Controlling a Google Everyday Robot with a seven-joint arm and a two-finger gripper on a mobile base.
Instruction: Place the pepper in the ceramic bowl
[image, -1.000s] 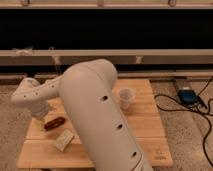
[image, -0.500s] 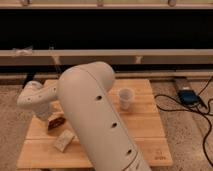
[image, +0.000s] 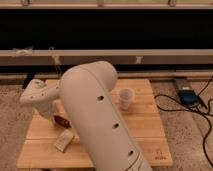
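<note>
My gripper (image: 51, 113) hangs at the end of the white arm (image: 95, 115) over the left part of the wooden table (image: 145, 130). A small dark red-brown object (image: 62, 120) lies on the table right beside and under it; I cannot tell whether it is the pepper or touches the gripper. The orange-red ceramic bowl is not visible; the bulky arm covers the middle of the table.
A translucent white cup (image: 126, 98) stands upright at the table's centre right. A pale crumpled packet (image: 64, 141) lies near the front left. A blue device (image: 189, 96) with black cables (image: 205, 120) lies on the floor at the right. A dark wall with rails runs behind.
The wrist end has shifted slightly right and down toward the dark object, and the arm's bulk has hardly moved, covering about as much of the table.
</note>
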